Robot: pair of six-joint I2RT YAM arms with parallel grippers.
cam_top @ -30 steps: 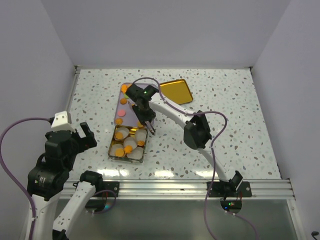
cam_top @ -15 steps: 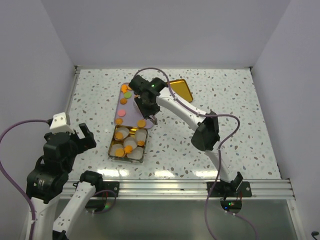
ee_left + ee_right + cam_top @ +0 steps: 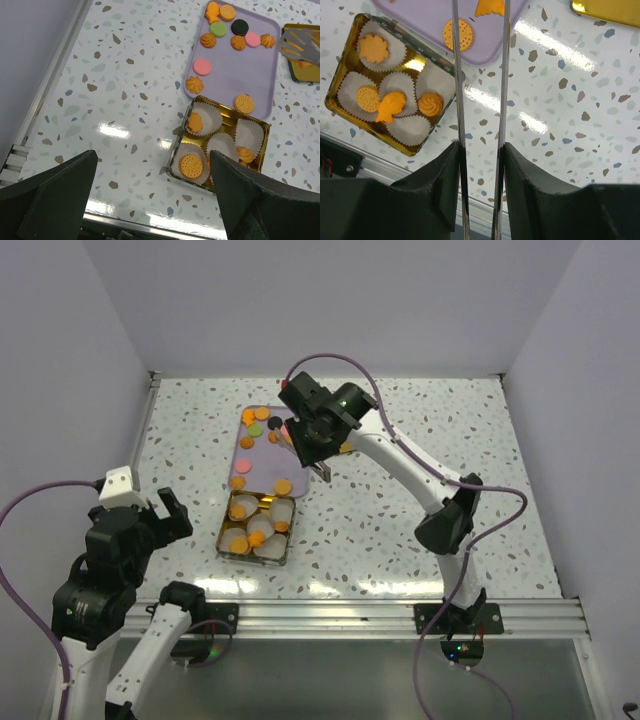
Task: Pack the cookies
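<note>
Cookies [image 3: 244, 103] lie scattered on the purple tray [image 3: 260, 70]: orange rounds and swirls, plus pink, green and black ones. More cookies [image 3: 390, 106] sit in white paper cups inside the gold tin [image 3: 222, 540], just in front of the tray. My right gripper [image 3: 312, 440] hangs over the tray's right edge, shut on metal tongs [image 3: 502, 75] whose blades point down at the table. I cannot tell whether the tong tips [image 3: 300, 45] hold anything. My left gripper [image 3: 152, 157] stands open and empty, well left of the tin.
A gold lid [image 3: 610, 10] lies on the table right of the tray, partly under the right arm. White walls close the table on three sides. A metal rail [image 3: 330, 615] runs along the near edge.
The right arm has swung from over the tray's front right part back and to the right, carrying the tongs to the tray's right edge. The left arm has barely moved.
</note>
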